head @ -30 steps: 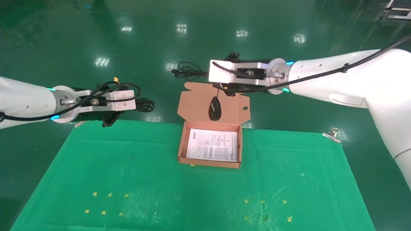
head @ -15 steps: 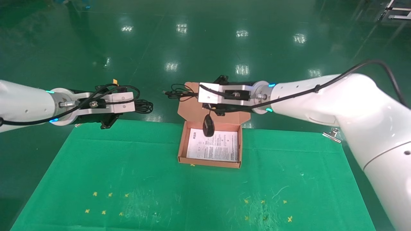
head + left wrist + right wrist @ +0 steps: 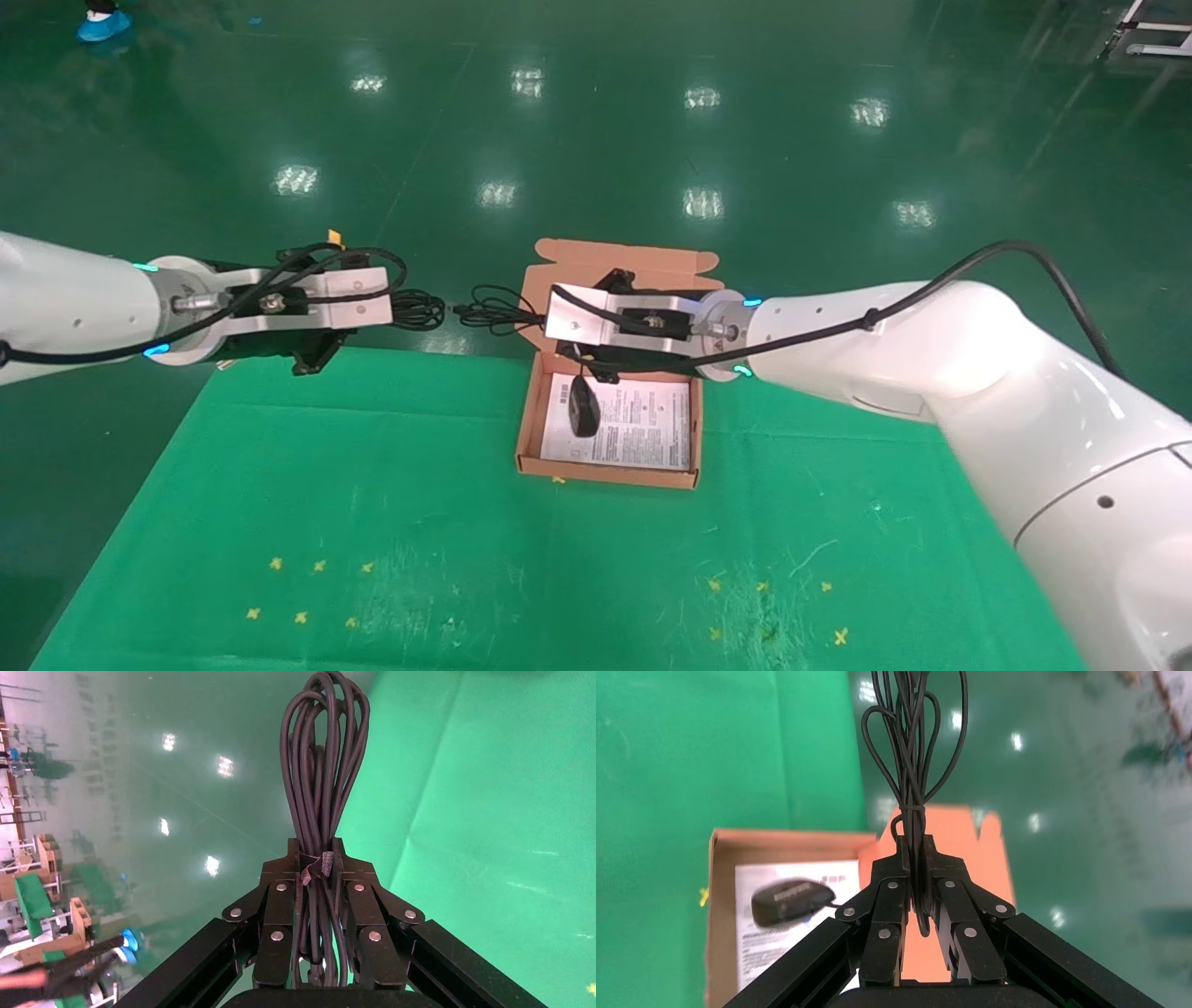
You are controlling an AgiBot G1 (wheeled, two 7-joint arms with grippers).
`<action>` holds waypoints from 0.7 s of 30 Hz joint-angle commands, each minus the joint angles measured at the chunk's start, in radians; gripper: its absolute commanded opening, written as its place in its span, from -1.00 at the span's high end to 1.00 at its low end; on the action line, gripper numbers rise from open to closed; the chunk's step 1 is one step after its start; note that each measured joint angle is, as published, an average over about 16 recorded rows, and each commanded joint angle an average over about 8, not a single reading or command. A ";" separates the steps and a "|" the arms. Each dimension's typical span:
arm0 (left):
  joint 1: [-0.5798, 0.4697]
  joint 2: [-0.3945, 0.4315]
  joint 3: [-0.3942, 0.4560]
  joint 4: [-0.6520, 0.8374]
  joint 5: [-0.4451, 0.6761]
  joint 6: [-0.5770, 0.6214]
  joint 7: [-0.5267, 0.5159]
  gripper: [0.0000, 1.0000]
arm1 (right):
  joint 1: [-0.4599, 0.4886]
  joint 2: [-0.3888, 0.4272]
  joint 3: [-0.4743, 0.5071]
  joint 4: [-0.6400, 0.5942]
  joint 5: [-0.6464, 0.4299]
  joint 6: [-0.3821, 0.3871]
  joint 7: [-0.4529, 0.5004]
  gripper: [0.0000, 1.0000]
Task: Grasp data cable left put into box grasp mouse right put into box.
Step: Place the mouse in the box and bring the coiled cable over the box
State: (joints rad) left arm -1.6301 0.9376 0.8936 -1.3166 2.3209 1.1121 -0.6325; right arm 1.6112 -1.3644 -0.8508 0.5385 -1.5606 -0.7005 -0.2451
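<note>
A: Right gripper (image 3: 559,321), head view: it hangs above the far left part of the box (image 3: 529,424), fingers closed on the mouse's cord bundle (image 3: 492,308), whose loops stick out toward the robot's left. The mouse (image 3: 583,407) dangles on its cord over the white printed sheet (image 3: 643,424) (whether it touches the sheet, I cannot tell).

B: And the left gripper (image 3: 402,308)?

A: Same view: it hovers off the far left edge of the green cloth (image 3: 466,540), above the floor, clamped on the data cable (image 3: 416,308). The cable's loops project toward the box, well apart from it. The box lid (image 3: 559,257) stands open at the far side.

B: Left wrist view?

A: The left gripper (image 3: 322,881) pinches the data cable (image 3: 325,755) at a small wrap band; the loops fan out beyond the fingertips, with floor and cloth behind.

B: Right wrist view?

A: The right gripper (image 3: 916,874) is closed narrow on the cord bundle (image 3: 912,741), tied just past the fingertips. Beneath it the mouse (image 3: 791,901) shows over the printed sheet (image 3: 758,941) inside the box (image 3: 722,910) (its outline is blurred). The orange lid (image 3: 975,853) lies behind the fingers.
</note>
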 commanded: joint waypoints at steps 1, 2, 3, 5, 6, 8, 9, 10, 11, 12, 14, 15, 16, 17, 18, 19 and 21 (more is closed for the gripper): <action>0.000 0.000 0.000 0.000 0.000 0.000 0.000 1.00 | -0.005 0.000 -0.019 -0.004 0.015 0.016 0.014 1.00; 0.000 0.000 0.000 0.000 0.000 0.000 0.000 1.00 | -0.007 0.000 -0.027 -0.015 0.022 0.022 0.028 1.00; 0.000 0.000 0.000 0.000 0.000 0.000 0.000 1.00 | -0.008 0.000 -0.036 -0.027 0.028 0.026 0.043 1.00; 0.000 0.000 0.000 0.000 0.000 0.000 0.000 1.00 | -0.009 0.001 -0.055 -0.051 0.037 0.033 0.074 1.00; 0.000 0.000 0.000 0.000 0.000 0.000 0.000 1.00 | -0.009 0.001 -0.064 -0.062 0.041 0.035 0.089 1.00; 0.000 0.000 0.000 0.000 0.000 0.000 0.000 1.00 | -0.007 0.001 -0.082 -0.081 0.046 0.037 0.118 1.00; 0.000 0.000 0.000 0.000 0.000 0.000 0.000 1.00 | -0.006 0.001 -0.091 -0.088 0.048 0.039 0.131 1.00; 0.000 0.000 0.000 0.000 0.000 0.000 0.000 1.00 | -0.005 0.001 -0.101 -0.094 0.048 0.040 0.142 1.00; 0.000 0.000 0.000 0.000 0.000 0.000 0.000 1.00 | -0.004 0.001 -0.111 -0.098 0.048 0.041 0.152 1.00; 0.000 0.000 0.000 0.000 0.000 0.000 0.000 1.00 | -0.004 0.000 -0.121 -0.102 0.048 0.041 0.161 1.00; 0.000 0.000 0.000 0.000 0.000 0.000 0.000 1.00 | -0.002 0.000 -0.141 -0.106 0.047 0.039 0.179 1.00; 0.000 0.000 0.000 0.000 0.000 0.000 0.000 1.00 | -0.001 0.000 -0.151 -0.108 0.047 0.037 0.187 0.90; 0.000 0.000 0.000 0.000 0.000 0.000 0.000 1.00 | 0.000 0.000 -0.160 -0.108 0.047 0.035 0.194 0.75; 0.000 0.000 0.000 0.000 0.000 0.000 0.000 1.00 | 0.001 0.000 -0.167 -0.108 0.047 0.033 0.199 0.50; 0.000 0.000 0.000 0.000 0.000 0.000 0.000 1.00 | 0.002 0.000 -0.172 -0.108 0.047 0.032 0.203 0.25; 0.000 0.000 0.000 0.000 0.000 0.000 0.000 1.00 | 0.003 0.000 -0.180 -0.109 0.048 0.031 0.207 0.00; 0.000 0.000 0.000 0.000 0.000 0.000 0.000 1.00 | 0.005 0.001 -0.189 -0.108 0.050 0.028 0.213 -0.50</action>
State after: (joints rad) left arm -1.6293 0.9377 0.8933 -1.3153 2.3185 1.1114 -0.6316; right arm 1.6146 -1.3594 -1.0363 0.4349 -1.5092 -0.6710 -0.0360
